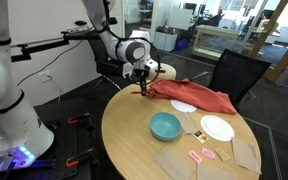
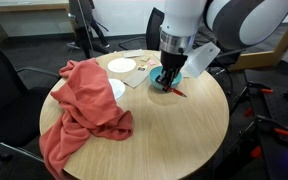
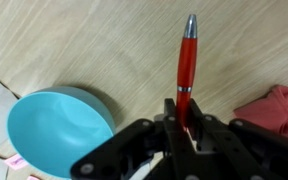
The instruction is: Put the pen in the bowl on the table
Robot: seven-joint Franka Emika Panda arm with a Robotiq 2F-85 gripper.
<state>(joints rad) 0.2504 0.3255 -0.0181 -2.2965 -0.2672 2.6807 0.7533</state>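
Teal bowl point(image 3: 56, 130) sits at the left of the wrist view on the light wooden worktop point(image 3: 104, 40), and a red cloth point(image 3: 276, 105) bunches at the right edge. In an exterior view a white plate point(image 1: 217, 128) and small pink pieces point(image 1: 199, 155) lie right of the bowl, well apart from the arm point(image 1: 132, 48). We see the red pen point(image 3: 187, 65) just right of the bowl, not in it, silver tip pointing away. The fingers point(image 3: 171, 118) are closed on its rear end. It clears the worktop. The arm reaches over the worktop's edge, wrist pointing down, beside the cloth.
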